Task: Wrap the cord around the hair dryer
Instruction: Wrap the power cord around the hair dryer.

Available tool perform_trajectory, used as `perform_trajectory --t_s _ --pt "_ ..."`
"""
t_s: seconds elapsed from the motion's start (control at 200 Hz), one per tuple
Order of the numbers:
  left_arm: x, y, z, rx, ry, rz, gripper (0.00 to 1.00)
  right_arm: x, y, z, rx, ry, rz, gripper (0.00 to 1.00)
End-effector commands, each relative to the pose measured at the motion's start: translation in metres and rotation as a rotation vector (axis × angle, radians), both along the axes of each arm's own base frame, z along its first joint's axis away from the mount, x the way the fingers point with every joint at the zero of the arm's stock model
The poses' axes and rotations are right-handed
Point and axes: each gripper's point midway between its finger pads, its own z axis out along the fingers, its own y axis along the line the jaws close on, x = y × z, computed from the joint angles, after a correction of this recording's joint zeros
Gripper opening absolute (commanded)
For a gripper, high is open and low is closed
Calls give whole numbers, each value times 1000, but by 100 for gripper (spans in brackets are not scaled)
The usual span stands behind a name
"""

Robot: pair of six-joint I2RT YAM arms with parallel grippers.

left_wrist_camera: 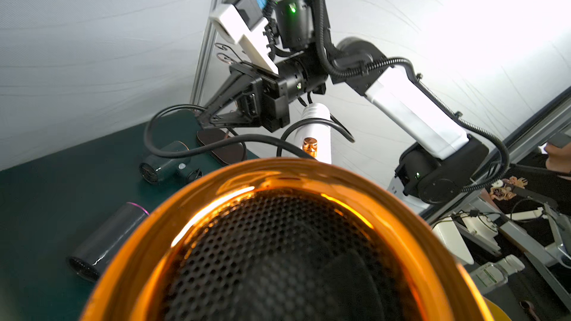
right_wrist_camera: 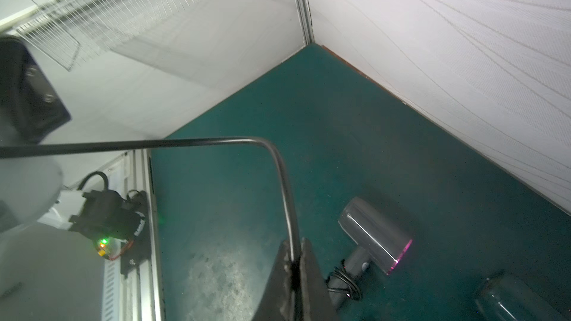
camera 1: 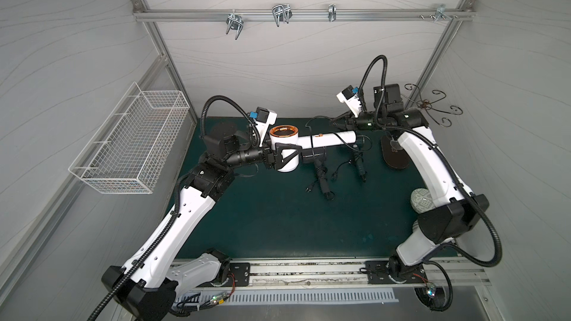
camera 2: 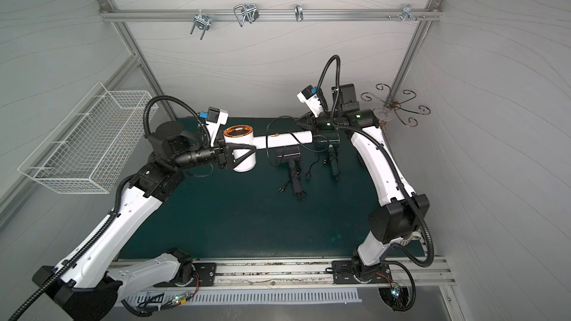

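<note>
In both top views, hard to follow the thin black cord [camera 1: 312, 146] past the handle of the white hair dryer [camera 1: 333, 138], held in the air over the far middle of the green mat [camera 1: 278, 220]. Wide-spread left gripper [camera 1: 298, 154] clamped around the barrel; narrow right gripper [camera 1: 335, 122] pinched tight on the cord, just beyond the handle's right end.

From the left wrist, own fingers hidden behind the copper rim [left_wrist_camera: 278, 174].

From the right wrist, blurred: jaws closed on the cord [right_wrist_camera: 279, 162], apparently with no gap.

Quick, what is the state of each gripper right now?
Left gripper: closed on the white hair dryer with copper ring.
Right gripper: closed on the thin black cord.
</note>
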Motion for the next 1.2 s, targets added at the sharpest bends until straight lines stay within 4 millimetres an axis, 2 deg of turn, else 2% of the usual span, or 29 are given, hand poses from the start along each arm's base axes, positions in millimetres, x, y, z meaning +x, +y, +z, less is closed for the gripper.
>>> perform_trajectory --t_s 0.0,0.165,0.305,0.49,0.605,0.71,0.825,1.015,1.196 --pt "-9 7 59 -117 -170 -15 0 -18 1 18 97 1 61 0" --pt "4 16 66 -156 -178 39 0 -30 1 3 128 76 71 0" --pt "21 26 63 -154 -181 117 0 -46 4 -5 141 119 94 0" --pt "54 51 55 -133 -155 269 0 -82 13 -6 100 114 156 0" --pt "74 61 40 -83 -115 351 0 -111 23 -3 50 95 227 0" --pt "89 66 20 -16 -77 410 0 -134 31 5 7 68 283 0" --pt "99 72 -1 57 -54 459 0 -147 33 18 -28 22 303 0" --pt "108 84 -33 175 -23 528 0 -153 27 62 -14 -100 283 0" --pt "114 90 -60 242 15 557 0 -157 27 89 15 -163 284 0"
